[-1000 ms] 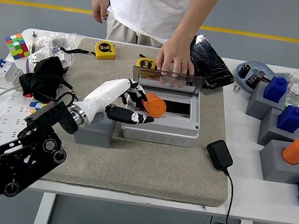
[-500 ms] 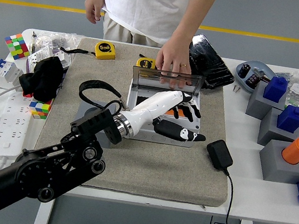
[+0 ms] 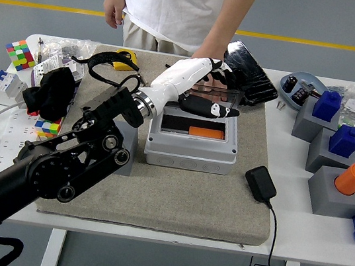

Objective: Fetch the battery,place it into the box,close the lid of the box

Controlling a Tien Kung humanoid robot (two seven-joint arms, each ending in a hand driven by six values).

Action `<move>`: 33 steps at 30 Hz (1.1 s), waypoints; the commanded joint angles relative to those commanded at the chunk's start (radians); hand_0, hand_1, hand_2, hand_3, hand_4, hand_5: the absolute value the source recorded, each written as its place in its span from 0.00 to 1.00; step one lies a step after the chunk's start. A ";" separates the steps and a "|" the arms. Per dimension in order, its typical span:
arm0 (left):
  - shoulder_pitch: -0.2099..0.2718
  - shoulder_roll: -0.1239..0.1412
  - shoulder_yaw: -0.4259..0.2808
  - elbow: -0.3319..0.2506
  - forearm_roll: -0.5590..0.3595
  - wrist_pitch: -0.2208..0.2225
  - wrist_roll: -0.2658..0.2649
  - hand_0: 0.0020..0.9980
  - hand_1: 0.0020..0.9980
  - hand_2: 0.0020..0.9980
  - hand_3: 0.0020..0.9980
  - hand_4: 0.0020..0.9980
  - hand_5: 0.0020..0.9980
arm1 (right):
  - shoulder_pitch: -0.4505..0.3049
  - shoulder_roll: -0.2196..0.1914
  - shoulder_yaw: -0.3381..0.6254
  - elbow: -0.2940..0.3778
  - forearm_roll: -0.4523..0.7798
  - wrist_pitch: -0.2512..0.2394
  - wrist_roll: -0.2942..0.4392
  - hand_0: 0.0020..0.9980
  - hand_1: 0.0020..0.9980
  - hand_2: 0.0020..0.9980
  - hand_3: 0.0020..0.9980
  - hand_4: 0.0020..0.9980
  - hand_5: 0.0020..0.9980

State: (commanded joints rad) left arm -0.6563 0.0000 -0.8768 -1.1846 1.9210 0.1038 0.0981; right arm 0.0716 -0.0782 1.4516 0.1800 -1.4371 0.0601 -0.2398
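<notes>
The orange battery (image 3: 205,132) lies on its side inside the open grey box (image 3: 190,151) on the mat. The box's clear lid (image 3: 232,96) stands up at the back edge. My left hand (image 3: 219,89) is white with black fingertips. It reaches over the box to the lid, fingers spread and thumb stretched out, holding nothing. A person's arm (image 3: 211,49) comes down to the lid from the far side; the person's hand is mostly hidden behind mine.
A black charger (image 3: 261,183) with its cable lies right of the box. Grey stands with blue and orange batteries (image 3: 352,178) are at the right. A black pouch (image 3: 252,69), a yellow tape measure (image 3: 126,54) and a colour cube (image 3: 20,54) lie at the back.
My left hand carried the orange battery over the box and let it go inside. The hand then rose and moved back to the upright lid.
</notes>
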 joint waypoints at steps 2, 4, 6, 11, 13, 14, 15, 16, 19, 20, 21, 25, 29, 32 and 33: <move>0.000 0.000 -0.007 0.015 0.017 -0.006 0.014 0.71 0.76 0.73 0.75 1.00 0.56 | -0.001 0.000 0.003 0.000 -0.002 0.000 -0.001 0.64 0.65 0.66 0.58 0.97 0.58; 0.002 0.000 -0.010 0.020 0.030 -0.021 0.042 0.71 0.76 0.73 0.75 1.00 0.56 | -0.002 0.000 0.005 0.000 -0.005 0.000 -0.001 0.64 0.65 0.66 0.58 0.97 0.58; 0.006 0.000 -0.007 0.013 0.029 -0.033 0.062 0.57 0.67 0.68 0.73 1.00 0.57 | -0.004 0.000 0.004 0.000 -0.005 0.000 -0.001 0.64 0.65 0.66 0.58 0.97 0.58; 0.017 0.008 0.028 -0.048 -0.011 -0.068 0.107 0.57 0.67 0.68 0.73 1.00 0.57 | -0.005 -0.001 0.001 0.000 -0.004 0.000 0.000 0.64 0.65 0.66 0.58 0.97 0.58; 0.024 0.018 0.047 -0.073 -0.025 -0.078 0.119 0.39 0.58 0.63 0.72 1.00 0.57 | -0.004 -0.001 -0.002 0.000 -0.001 0.000 0.001 0.64 0.65 0.66 0.57 0.97 0.58; 0.027 0.022 0.057 -0.084 -0.032 -0.084 0.126 0.39 0.58 0.63 0.72 1.00 0.57 | -0.004 -0.001 -0.002 0.000 0.000 0.000 0.002 0.64 0.65 0.66 0.57 0.97 0.58; 0.031 0.027 0.067 -0.096 -0.041 -0.089 0.133 0.39 0.58 0.63 0.72 1.00 0.57 | -0.004 -0.001 -0.004 0.000 0.001 0.000 0.002 0.64 0.65 0.66 0.57 0.97 0.58; 0.034 0.031 0.075 -0.107 -0.047 -0.093 0.139 0.39 0.58 0.63 0.72 1.00 0.57 | -0.004 -0.001 -0.005 0.000 0.003 0.000 0.002 0.64 0.65 0.66 0.57 0.97 0.58; 0.048 0.049 0.107 -0.153 -0.070 -0.100 0.154 0.34 0.56 0.62 0.72 1.00 0.57 | -0.006 -0.001 -0.010 0.000 0.007 0.000 0.004 0.64 0.65 0.66 0.57 0.97 0.58; 0.050 0.055 0.117 -0.165 -0.077 -0.101 0.157 0.34 0.56 0.62 0.72 1.00 0.57 | -0.006 -0.001 -0.009 0.000 0.005 0.000 0.004 0.64 0.65 0.66 0.57 0.97 0.58; 0.053 0.061 0.130 -0.176 -0.084 -0.103 0.162 0.34 0.56 0.62 0.72 1.00 0.57 | -0.007 -0.001 -0.007 0.000 0.002 0.000 0.003 0.64 0.65 0.66 0.57 0.97 0.58; 0.055 0.078 0.180 -0.188 -0.112 -0.112 0.176 0.34 0.56 0.62 0.71 1.00 0.58 | -0.008 -0.001 -0.004 0.000 -0.001 0.000 0.002 0.64 0.65 0.66 0.58 0.97 0.58; 0.062 0.087 0.207 -0.196 -0.132 -0.118 0.177 0.34 0.56 0.62 0.71 1.00 0.58 | -0.007 -0.001 -0.006 0.000 0.001 0.000 0.003 0.64 0.65 0.66 0.58 0.97 0.58; 0.078 0.090 0.174 -0.240 -0.137 -0.101 0.152 0.34 0.56 0.62 0.71 1.00 0.60 | -0.006 -0.001 -0.008 0.000 0.005 0.000 0.005 0.64 0.65 0.66 0.58 0.97 0.58; 0.087 0.091 0.153 -0.263 -0.140 -0.091 0.137 0.34 0.56 0.62 0.71 1.00 0.60 | -0.006 0.000 -0.007 0.000 0.003 0.000 0.004 0.64 0.65 0.66 0.58 0.97 0.58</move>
State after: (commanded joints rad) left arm -0.5696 0.0910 -0.7234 -1.4474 1.7808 0.0128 0.2352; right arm 0.0658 -0.0783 1.4447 0.1800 -1.4341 0.0604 -0.2358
